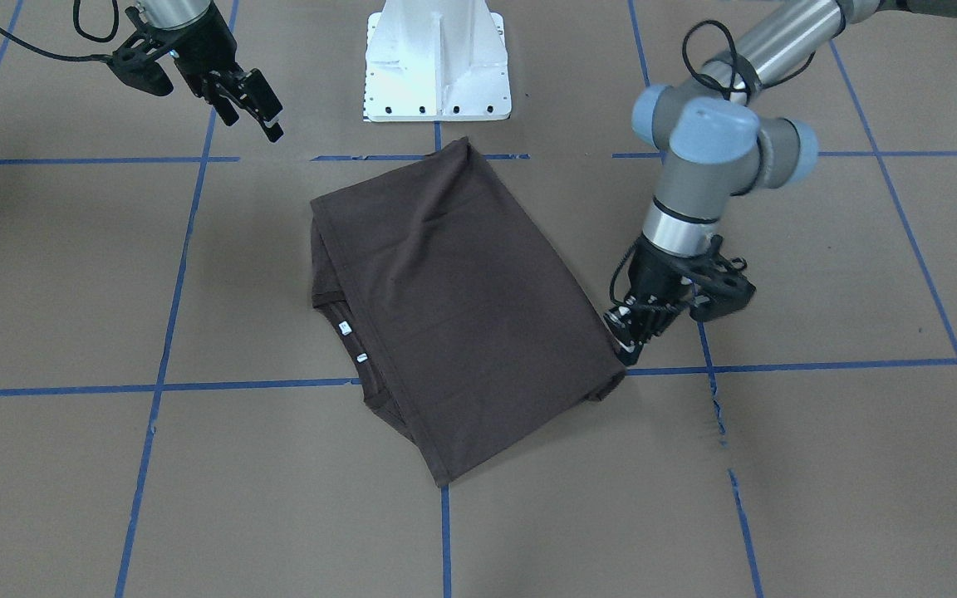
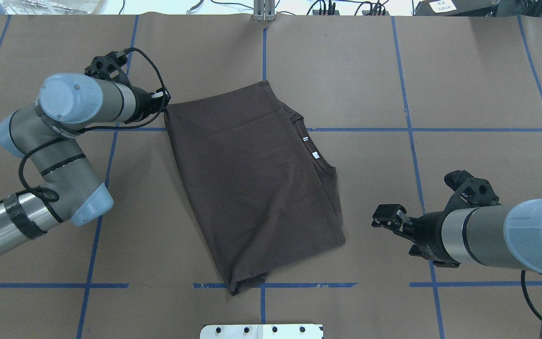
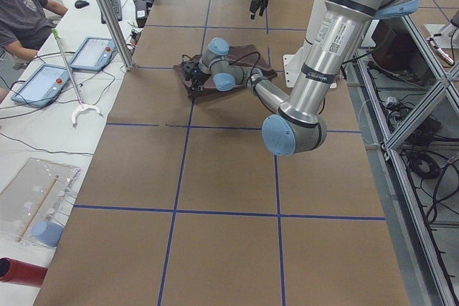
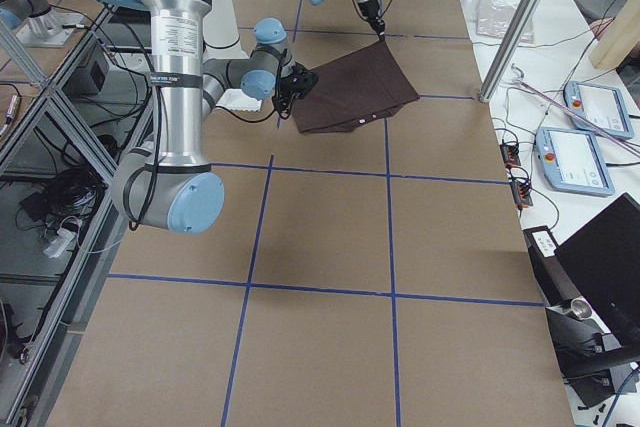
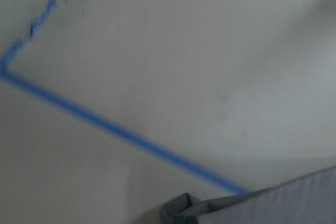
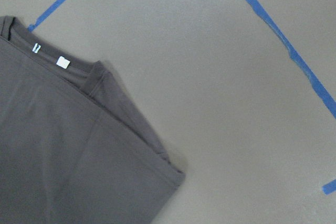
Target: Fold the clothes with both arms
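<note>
Brown-grey knit, one item: T-shirt [image 2: 252,188], already folded to a long panel, flat on the papered table [image 2: 464,94] between my two arms.

- Long axis: runs far to near, with the near end swung toward my right. The collar [image 2: 311,150] with its labels lies along the right-hand long edge.
- Left gripper [image 2: 163,102]: above the table at the far-left corner, tips at the cloth. The fingers look drawn close, but I cannot tell whether fabric is pinched between them.
- Right gripper [image 2: 384,217]: fingers parted and holding nothing. It sits off the shirt's right side, apart from it, and the near-right corner is the closest point.
- Judgement: a fold across the long axis means carrying the far edge nearward. My left is placed at that edge; my right has the longer reach to the other far corner.
</note>
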Controlling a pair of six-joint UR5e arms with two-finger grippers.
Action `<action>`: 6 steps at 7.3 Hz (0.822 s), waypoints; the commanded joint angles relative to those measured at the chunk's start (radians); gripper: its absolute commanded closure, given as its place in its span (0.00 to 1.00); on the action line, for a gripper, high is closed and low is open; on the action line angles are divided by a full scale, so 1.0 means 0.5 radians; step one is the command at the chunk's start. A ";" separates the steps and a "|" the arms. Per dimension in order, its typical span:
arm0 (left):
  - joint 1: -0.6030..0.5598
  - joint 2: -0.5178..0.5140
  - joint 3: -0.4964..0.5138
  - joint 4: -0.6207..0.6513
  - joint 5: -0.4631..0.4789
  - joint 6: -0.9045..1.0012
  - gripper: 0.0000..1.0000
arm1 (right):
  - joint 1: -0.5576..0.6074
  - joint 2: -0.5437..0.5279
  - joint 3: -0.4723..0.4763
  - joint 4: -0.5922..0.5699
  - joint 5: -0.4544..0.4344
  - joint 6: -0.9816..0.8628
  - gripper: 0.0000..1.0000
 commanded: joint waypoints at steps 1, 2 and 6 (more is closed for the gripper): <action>-0.202 -0.472 0.743 -0.330 -0.140 0.017 1.00 | 0.027 0.003 0.002 0.000 0.012 -0.001 0.00; -0.212 -0.666 0.992 -0.324 -0.128 0.023 1.00 | 0.018 0.006 -0.013 0.000 0.012 -0.001 0.00; -0.212 -0.614 0.699 -0.156 -0.103 0.057 0.62 | -0.058 0.624 -0.511 -0.006 -0.028 0.160 0.00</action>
